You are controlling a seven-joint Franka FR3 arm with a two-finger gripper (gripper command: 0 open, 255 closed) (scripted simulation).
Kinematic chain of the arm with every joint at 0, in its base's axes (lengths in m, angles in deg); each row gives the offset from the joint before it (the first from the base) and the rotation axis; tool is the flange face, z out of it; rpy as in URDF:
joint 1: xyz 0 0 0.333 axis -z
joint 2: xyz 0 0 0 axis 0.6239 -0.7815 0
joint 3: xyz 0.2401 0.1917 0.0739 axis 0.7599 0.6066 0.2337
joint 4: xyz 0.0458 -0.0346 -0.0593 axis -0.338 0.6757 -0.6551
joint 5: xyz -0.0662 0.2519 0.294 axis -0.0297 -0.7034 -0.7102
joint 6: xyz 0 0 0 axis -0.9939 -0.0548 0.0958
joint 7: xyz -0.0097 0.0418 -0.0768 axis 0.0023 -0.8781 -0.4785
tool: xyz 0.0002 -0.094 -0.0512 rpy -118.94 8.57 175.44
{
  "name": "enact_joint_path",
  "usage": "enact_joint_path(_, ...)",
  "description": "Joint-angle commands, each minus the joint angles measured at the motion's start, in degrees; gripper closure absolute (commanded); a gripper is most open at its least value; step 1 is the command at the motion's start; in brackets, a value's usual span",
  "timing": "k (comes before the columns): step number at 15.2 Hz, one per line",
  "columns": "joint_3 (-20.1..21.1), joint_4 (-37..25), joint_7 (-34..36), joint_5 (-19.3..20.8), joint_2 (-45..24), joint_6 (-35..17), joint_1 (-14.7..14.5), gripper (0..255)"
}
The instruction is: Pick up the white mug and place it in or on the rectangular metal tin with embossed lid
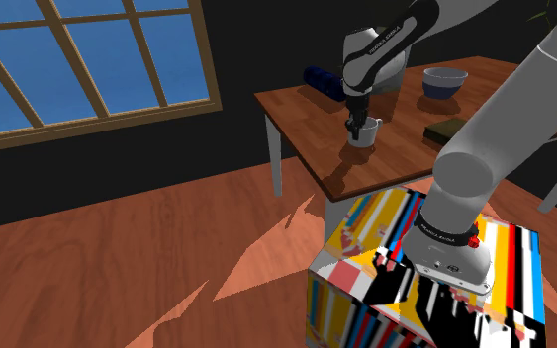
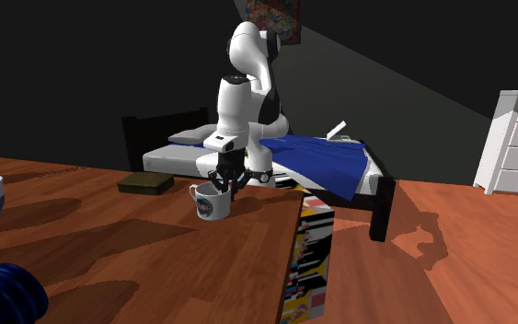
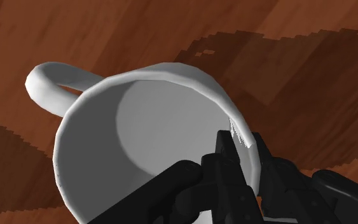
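"Jaws first. How do they stand?"

"Closed on the wall of the white mug (image 3: 139,146). The gripper (image 3: 242,145) has one black finger (image 3: 225,162) inside the cup and the other outside. The rim is pinched between them."

"Where on the rim?"

"On the side roughly opposite the handle. The handle loops out well apart from the fingers."

"Orientation of the mug?"

"Upright, mouth up, long axis vertical. The gripper comes down on it from above. In the second exterior view the handle points to that view's left, which is the side where the tin (image 2: 145,183) lies."

"Appearance?"

"White outside and plain pale grey inside, with a rounded loop handle. The side facing the second exterior camera carries a dark round mark. I cannot tell what the mark is."

"Location?"

"On the brown wooden table (image 1: 301,119). In the shoulder view the mug is to the left of the tin and well apart from it. The tin is dark, flat and rectangular. A pale blue bowl (image 1: 444,81) stands farther back, beyond the tin."

"Is the base on the table?"

"I cannot tell whether it rests on the wood or hangs just clear of it."
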Motion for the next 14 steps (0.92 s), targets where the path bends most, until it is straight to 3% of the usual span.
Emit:
enact_joint_path(1, -0.01, 0.01, 0.00, 0.01, -0.01, 0.00, 0.01, 255)
enact_joint_path(4, -0.01, 0.01, 0.00, 0.00, -0.02, -0.01, 0.01, 255)
enact_joint_path(14, 1.19, -3.87, -0.44, -0.35, 5.37, 9.20, 0.01, 255)
